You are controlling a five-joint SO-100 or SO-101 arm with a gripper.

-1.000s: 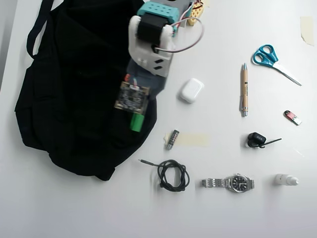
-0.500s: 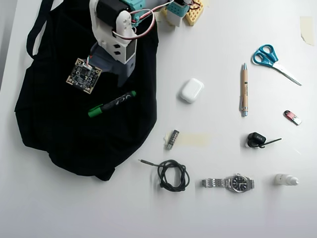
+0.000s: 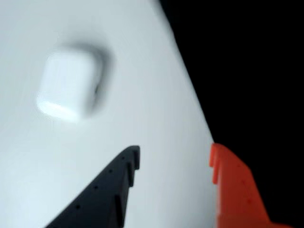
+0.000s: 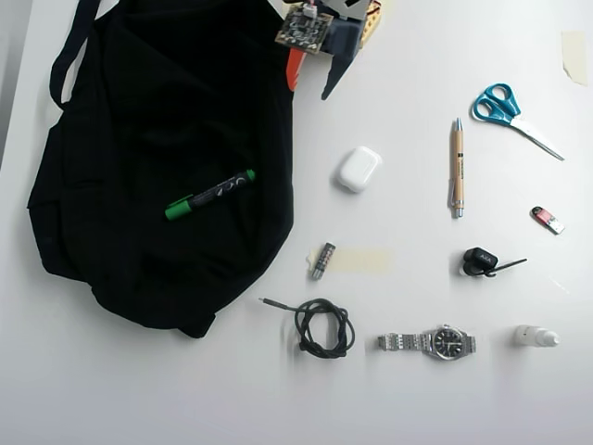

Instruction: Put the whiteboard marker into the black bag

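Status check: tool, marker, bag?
Tool open, empty, at the table's top edge. Marker lying on the bag. Nothing in the way.

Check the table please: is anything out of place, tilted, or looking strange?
One thing stands out: the whiteboard marker lies aslant on top of the black bag, fully exposed rather than inside it. The open pincer holds nothing. The other items lie spread apart on the table, with nothing spilled.
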